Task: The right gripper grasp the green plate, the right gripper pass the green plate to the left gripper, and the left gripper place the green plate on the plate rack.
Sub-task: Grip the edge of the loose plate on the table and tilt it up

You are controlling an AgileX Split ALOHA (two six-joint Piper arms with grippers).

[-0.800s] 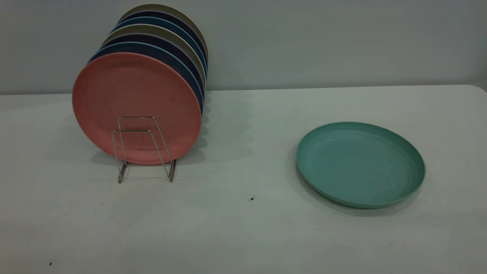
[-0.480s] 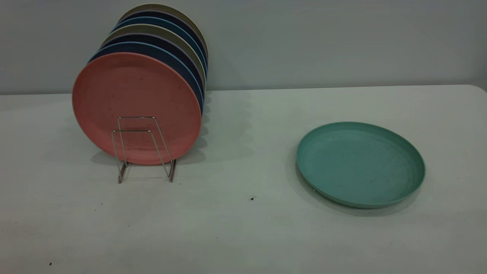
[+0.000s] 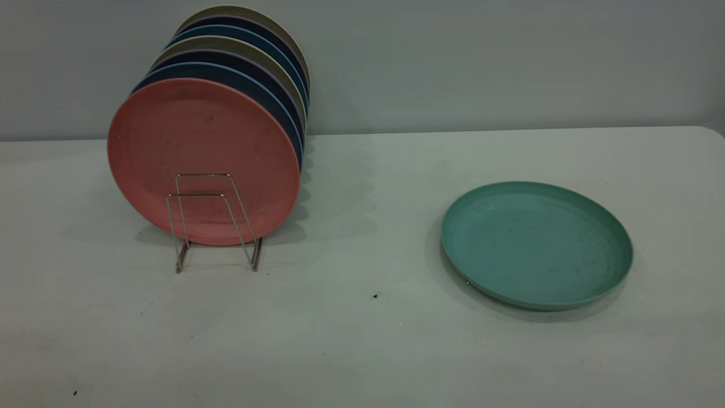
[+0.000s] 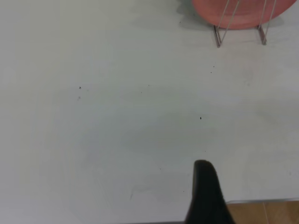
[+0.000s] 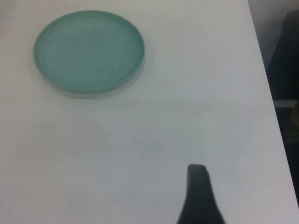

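Jaws: only one black finger of the left gripper (image 4: 205,193) and of the right gripper (image 5: 198,196) shows, grip unreadable | green plate (image 3: 536,244) flat on table (image 3: 362,340), right of plate rack (image 3: 212,221) | exterior view shows neither arm.

Absent from the exterior view — both arms. Left gripper (image 4: 205,196) glimpsed only as one black fingertip in its own wrist view, held above the table. Right gripper (image 5: 198,198) likewise — a single dark tapered finger, raised, touching nothing.
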